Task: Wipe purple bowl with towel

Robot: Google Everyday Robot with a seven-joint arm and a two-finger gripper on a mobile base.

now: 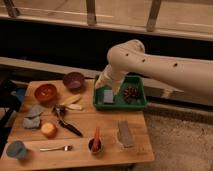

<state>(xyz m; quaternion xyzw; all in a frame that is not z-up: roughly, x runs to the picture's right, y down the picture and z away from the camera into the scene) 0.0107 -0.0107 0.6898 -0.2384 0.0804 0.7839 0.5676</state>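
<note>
Reaching in from the right, the white arm (165,67) bends at its elbow and angles down toward the left end of the green rectangular plastic tray (120,106). The gripper (103,84) hangs over the tray's left rim. Fingers partly open; nothing seen between them.

Tray sits at the back right corner of the wooden bench (100,120). Contents:
- a flat grey-blue rectangular block (108,96) at the left end, just below the gripper
- a dark reddish, spiky, cone-like object (131,93) toward the right

Task items:
- the small round dull purple bowl (73,80) stands upright at the back of the bench, just left of the tray and near the gripper, with no contact between them
- the crumpled blue-grey towel (32,120) lies at the left side of the bench, well apart from the gripper and from the purple bowl

Other items on the bench:
- an orange-red round bowl (45,92), left of the purple bowl and behind the towel
- pale, elongated pieces (72,103) in front of the purple bowl; cannot tell what they are
- a black-handled tool (69,127) lying diagonally near the middle
- a small round orange fruit (48,130) just right of the towel
- a light blue cup (16,149) at the front left corner
- a metal fork (55,148) lying flat along the front edge
- a dark cup holding a red-orange utensil (95,143)
- a longer grey-brown cloth strip (125,134) at the front right
</note>
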